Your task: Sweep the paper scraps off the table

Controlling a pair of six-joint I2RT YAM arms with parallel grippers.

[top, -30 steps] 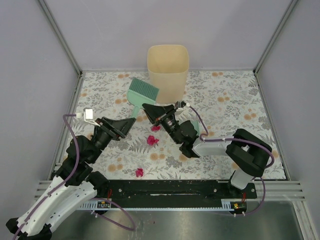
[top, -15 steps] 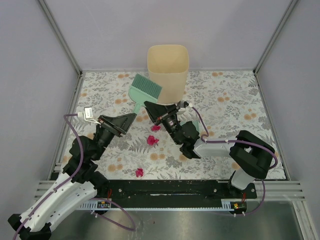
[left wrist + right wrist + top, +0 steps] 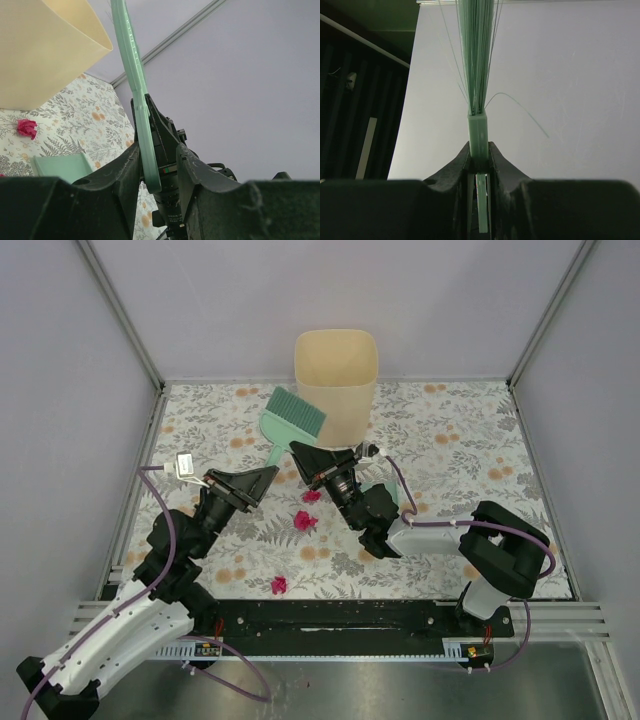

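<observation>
Three magenta-red paper scraps lie on the table [image 3: 470,440]: one [image 3: 312,496] below my right gripper, one [image 3: 304,521] in the middle, one [image 3: 279,585] near the front rail. One scrap [image 3: 27,128] shows in the left wrist view. My right gripper [image 3: 300,453] is shut on the green brush [image 3: 292,412] and holds it off the table, bristles up [image 3: 479,135]. My left gripper [image 3: 262,478] is open around the end of the brush handle [image 3: 142,135]. The handle touches one finger and a gap shows to the other.
The beige bin [image 3: 336,370] stands at the back middle, just behind the brush head, and also shows in the left wrist view [image 3: 45,50]. A pale green dustpan [image 3: 62,167] lies on the cloth under my right arm. Metal rails frame the table.
My left gripper has moved right and up to the end of the brush handle. The right gripper has shifted the brush slightly toward the bin. The scraps have not moved.
</observation>
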